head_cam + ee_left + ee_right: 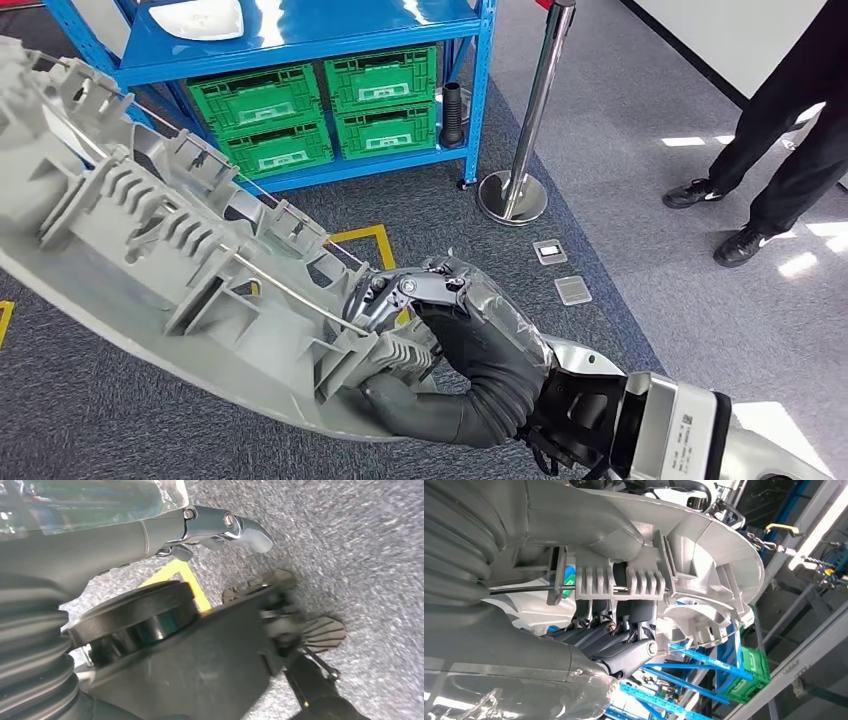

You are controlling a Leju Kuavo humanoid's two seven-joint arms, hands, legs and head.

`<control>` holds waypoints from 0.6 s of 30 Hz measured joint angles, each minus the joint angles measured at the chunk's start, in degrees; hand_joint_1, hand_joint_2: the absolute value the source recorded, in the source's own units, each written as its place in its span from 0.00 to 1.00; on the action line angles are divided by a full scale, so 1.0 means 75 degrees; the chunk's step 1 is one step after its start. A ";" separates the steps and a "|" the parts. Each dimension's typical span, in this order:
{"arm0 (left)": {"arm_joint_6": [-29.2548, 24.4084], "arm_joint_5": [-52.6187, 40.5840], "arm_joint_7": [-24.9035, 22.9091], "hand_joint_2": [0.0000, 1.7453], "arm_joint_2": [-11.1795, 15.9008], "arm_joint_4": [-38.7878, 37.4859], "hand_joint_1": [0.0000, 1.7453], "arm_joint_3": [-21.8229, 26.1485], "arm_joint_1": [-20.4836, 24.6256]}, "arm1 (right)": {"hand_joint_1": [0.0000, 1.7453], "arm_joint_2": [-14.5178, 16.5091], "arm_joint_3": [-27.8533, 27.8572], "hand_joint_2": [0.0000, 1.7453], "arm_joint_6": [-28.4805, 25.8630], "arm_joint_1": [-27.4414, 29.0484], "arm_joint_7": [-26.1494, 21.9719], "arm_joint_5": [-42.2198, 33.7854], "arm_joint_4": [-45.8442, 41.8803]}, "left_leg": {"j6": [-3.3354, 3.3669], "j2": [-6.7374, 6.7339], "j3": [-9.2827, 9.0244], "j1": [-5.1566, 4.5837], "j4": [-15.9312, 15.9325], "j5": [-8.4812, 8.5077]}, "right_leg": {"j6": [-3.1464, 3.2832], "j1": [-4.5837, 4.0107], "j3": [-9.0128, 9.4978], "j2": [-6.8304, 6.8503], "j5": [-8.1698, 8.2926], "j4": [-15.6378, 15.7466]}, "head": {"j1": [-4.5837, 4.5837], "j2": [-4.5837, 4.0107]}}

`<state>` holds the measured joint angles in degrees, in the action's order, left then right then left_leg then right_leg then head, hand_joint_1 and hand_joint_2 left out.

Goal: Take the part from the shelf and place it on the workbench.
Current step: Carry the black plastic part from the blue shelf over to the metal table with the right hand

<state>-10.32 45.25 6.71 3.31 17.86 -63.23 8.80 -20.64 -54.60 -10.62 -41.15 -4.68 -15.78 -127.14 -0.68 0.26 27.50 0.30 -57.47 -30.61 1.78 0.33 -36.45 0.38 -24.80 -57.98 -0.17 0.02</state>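
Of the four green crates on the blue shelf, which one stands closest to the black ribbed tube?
The lower right green crate. The black ribbed tube stands just beside it on the same shelf level; the other three crates are farther left or above.

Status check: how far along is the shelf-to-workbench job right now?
Done: the long grey ribbed plastic part is off the blue metal shelf behind it. In hand: the right hand grips one end of the part, carried above the grey carpet floor. The left hand holds nothing. Left: reach the workbench, which I cannot see yet, and set the part down.
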 joint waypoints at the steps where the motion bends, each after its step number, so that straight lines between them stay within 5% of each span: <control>1: 0.0000 -0.0002 0.0000 1.00 0.0001 0.0001 0.00 0.0000 0.0004 | 1.00 -0.0002 0.0012 1.00 0.0002 0.0000 -0.0001 0.0000 0.0000 | 0.0047 0.0005 -0.0058 -0.0021 0.0155 -0.0037 | -0.0047 0.0000 -0.0029 0.0005 0.0068 0.0012 | -0.0001 0.0000; 3: -0.0002 -0.0003 -0.0002 1.00 -0.0002 0.0003 0.00 -0.0001 -0.0003 | 1.00 -0.0009 0.0031 1.00 0.0007 0.0005 -0.0005 0.0000 0.0000 | 0.0162 -0.0016 0.0037 -0.0017 0.0240 0.0080 | -0.0136 0.0014 -0.0101 0.0000 0.0115 0.0032 | -0.0001 0.0000; 4: -0.0004 -0.0003 -0.0004 1.00 -0.0003 0.0004 0.00 -0.0001 -0.0001 | 1.00 -0.0013 0.0039 1.00 0.0008 0.0007 -0.0007 0.0000 0.0000 | 0.0229 -0.0033 0.0100 -0.0006 0.0272 0.0168 | -0.0171 0.0017 -0.0169 -0.0007 -0.0033 -0.0067 | -0.0019 0.0000; 8: -0.0005 -0.0002 -0.0007 1.00 -0.0012 0.0020 0.00 -0.0002 0.0012 | 1.00 -0.0031 0.0057 1.00 0.0008 0.0029 -0.0008 0.0000 0.0000 | 0.0353 -0.0068 0.0473 -0.0028 0.0270 0.0488 | -0.0243 0.0033 -0.0642 -0.0019 -0.1277 -0.1736 | -0.0137 0.0000; 10: -0.0004 0.0003 -0.0009 1.00 -0.0012 0.0025 0.00 -0.0003 0.0011 | 1.00 -0.0036 0.0058 1.00 0.0008 0.0036 -0.0008 0.0000 0.0001 | 0.0354 -0.0076 0.0704 -0.0054 0.0208 0.0619 | -0.0238 0.0031 -0.0564 -0.0019 -0.1211 -0.2148 | -0.0153 0.0000; 12: -0.0004 0.0004 -0.0009 1.00 -0.0012 0.0029 0.00 -0.0003 0.0013 | 1.00 -0.0039 0.0061 1.00 0.0008 0.0033 -0.0008 0.0000 0.0001 | 0.0333 -0.0074 0.0924 -0.0068 0.0116 0.0717 | -0.0181 0.0019 0.0008 -0.0018 -0.0830 -0.1522 | -0.0165 0.0000; 15: -0.0003 0.0004 -0.0008 1.00 -0.0013 0.0043 0.00 -0.0003 0.0013 | 1.00 -0.0039 0.0079 1.00 0.0009 0.0005 -0.0009 0.0000 0.0000 | 0.0243 -0.0069 0.1160 -0.0096 -0.0020 0.0859 | -0.0070 -0.0038 0.1001 -0.0018 -0.0827 -0.0026 | -0.0184 0.0000; 18: -0.0002 0.0006 -0.0009 1.00 -0.0012 0.0046 0.00 -0.0003 0.0008 | 1.00 -0.0039 0.0084 1.00 0.0013 0.0010 -0.0008 0.0000 0.0001 | 0.0106 -0.0064 0.1290 -0.0070 -0.0034 0.0996 | 0.0035 -0.0063 0.1012 -0.0008 -0.0796 0.0253 | -0.0183 0.0000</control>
<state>-10.33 45.30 6.64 3.22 18.20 -63.25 8.86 -20.94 -53.96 -10.52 -41.07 -4.74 -15.78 -127.13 0.12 -0.22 37.17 -0.23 -57.72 -23.14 2.04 -0.14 -28.86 0.32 -30.77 -56.08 -1.55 0.02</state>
